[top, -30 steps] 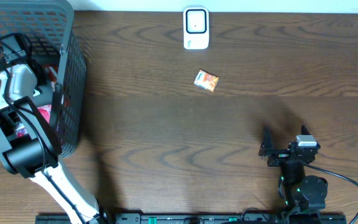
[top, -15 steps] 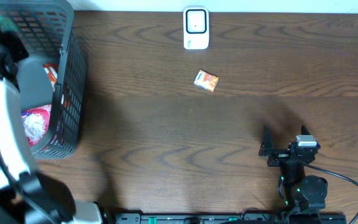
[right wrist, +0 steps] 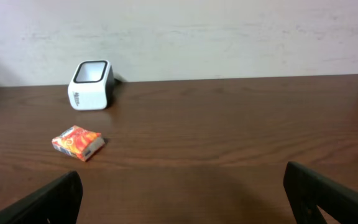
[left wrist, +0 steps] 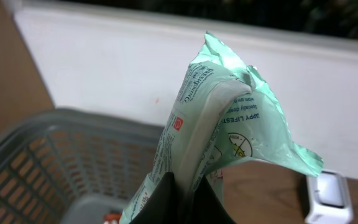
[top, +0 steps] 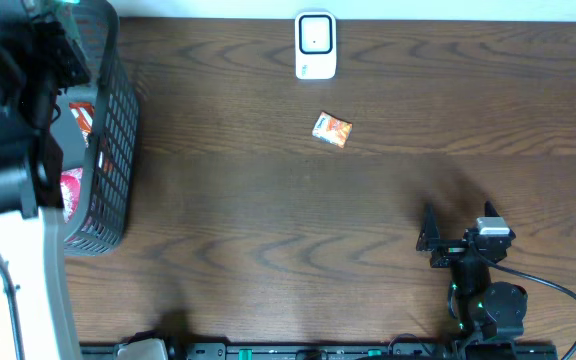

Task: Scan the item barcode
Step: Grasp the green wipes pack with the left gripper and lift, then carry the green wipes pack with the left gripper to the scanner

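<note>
In the left wrist view a pale green printed packet (left wrist: 229,118) stands up from my left gripper (left wrist: 183,182), whose black fingers are shut on its lower edge. It hangs above the grey mesh basket (left wrist: 55,162). From overhead, the left arm (top: 13,120) looms large over that basket (top: 108,120) at the far left and hides the packet. The white barcode scanner (top: 315,45) stands at the table's back middle; it shows as well in the right wrist view (right wrist: 92,76). My right gripper (right wrist: 182,186) rests low at the front right, open and holding nothing.
A small orange packet (top: 332,130) lies on the wood just in front of the scanner, also visible from the right wrist (right wrist: 78,142). Red and pink packets (top: 71,185) remain inside the basket. A white wall runs behind the table.
The left arm has risen out of the basket toward the overhead camera, now covering much of the basket. The right arm and the orange packet have not moved.
</note>
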### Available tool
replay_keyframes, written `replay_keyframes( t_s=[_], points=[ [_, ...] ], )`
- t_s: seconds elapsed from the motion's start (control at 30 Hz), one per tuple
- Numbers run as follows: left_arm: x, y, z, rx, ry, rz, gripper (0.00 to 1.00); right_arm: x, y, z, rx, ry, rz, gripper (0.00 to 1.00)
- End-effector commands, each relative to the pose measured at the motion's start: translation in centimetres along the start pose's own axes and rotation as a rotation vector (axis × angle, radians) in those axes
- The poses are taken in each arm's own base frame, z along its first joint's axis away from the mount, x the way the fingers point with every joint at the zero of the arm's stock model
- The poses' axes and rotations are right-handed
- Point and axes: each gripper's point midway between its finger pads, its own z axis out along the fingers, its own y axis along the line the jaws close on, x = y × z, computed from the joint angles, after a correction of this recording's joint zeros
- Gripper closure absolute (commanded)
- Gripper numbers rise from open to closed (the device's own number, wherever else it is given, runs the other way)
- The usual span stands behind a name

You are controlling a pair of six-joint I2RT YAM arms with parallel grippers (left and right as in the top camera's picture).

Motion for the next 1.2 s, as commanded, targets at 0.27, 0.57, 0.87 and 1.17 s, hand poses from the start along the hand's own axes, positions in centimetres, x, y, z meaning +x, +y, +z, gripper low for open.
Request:
replay_keyframes(
  t_s=[0.27, 0.57, 0.87, 1.17],
  points=[
    [-0.7, -6.3, -3.0, 0.18, -0.009, -0.141, 0.93, 0.1, -0.1, 0.0, 0.005, -0.001, -0.007, 0.01],
    [6.7, -15.4, -1.2, 0.365, 0.286, -0.181, 0.93, 0.1, -0.1, 0.0, 0.005, -0.001, -0.007, 0.01],
    [16.5, -22.0, 1.8, 0.382, 0.609, -0.216, 0.93, 0.1, -0.1, 0.0, 0.005, -0.001, -0.007, 0.01],
    [25.9, -26.0, 4.5, 0.363, 0.826, -0.122, 0.93, 0.1, -0.1, 0.0, 0.005, -0.001, -0.007, 0.01]
  ],
)
